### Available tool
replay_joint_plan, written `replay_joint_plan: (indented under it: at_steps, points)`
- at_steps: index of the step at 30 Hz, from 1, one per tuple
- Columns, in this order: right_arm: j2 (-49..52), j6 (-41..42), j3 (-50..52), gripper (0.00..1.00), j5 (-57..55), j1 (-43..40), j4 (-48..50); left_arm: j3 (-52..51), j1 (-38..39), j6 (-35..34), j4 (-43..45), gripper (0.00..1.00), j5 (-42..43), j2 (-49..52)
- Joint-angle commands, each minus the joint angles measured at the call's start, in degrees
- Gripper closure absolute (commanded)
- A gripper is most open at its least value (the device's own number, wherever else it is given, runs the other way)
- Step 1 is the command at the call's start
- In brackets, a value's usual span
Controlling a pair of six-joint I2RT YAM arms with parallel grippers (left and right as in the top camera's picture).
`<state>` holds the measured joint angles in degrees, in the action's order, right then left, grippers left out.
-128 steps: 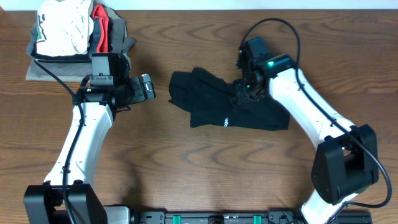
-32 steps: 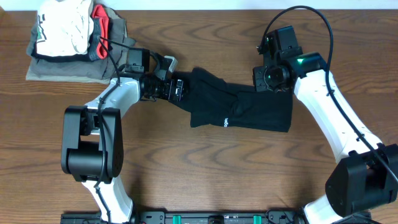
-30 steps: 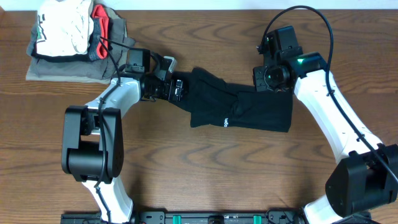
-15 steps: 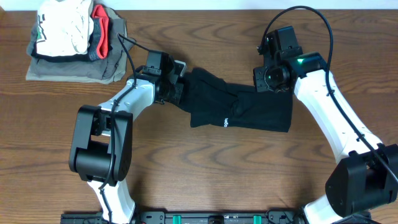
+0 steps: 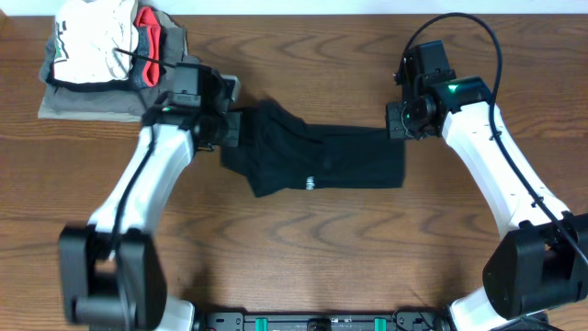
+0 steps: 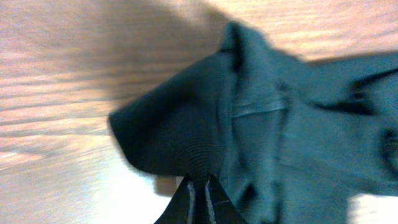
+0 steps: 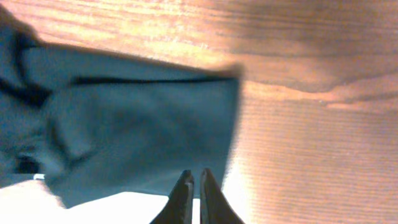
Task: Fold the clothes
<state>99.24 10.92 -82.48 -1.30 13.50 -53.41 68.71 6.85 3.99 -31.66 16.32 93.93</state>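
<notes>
Arms, two, bend inward over the surface (image 5: 303, 267) toward one black T-shirt (image 5: 322, 164) lying mid-frame, left jaws pinching its left edge, right jaws pressed together at its upper-right corner.

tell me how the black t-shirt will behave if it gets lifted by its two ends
Probably floppy: the black T-shirt lies bunched in soft folds, so it would likely sag between the left gripper and right gripper once both pinch its ends. It looks thin and light, likely sliding across the wooden table rather than resisting.
</notes>
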Motion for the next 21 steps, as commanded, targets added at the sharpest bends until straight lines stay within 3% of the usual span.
replay_joint_plan:
  at_steps: [1,12,21]
  points:
    - [-0.68,2.36,2.27,0.99,1.88,-0.59,3.19,0.96,0.09,-2.56,-1.31,0.94,-1.99,-3.93]
    - [1.62,4.57,16.94,0.99,17.27,-0.83,23.30,0.74,2.69,-2.80,-2.34,0.94,-1.88,-4.17]
    - [2.40,6.12,22.73,0.99,16.17,-0.96,24.33,0.87,4.57,-3.41,0.70,0.94,-1.84,-4.33]
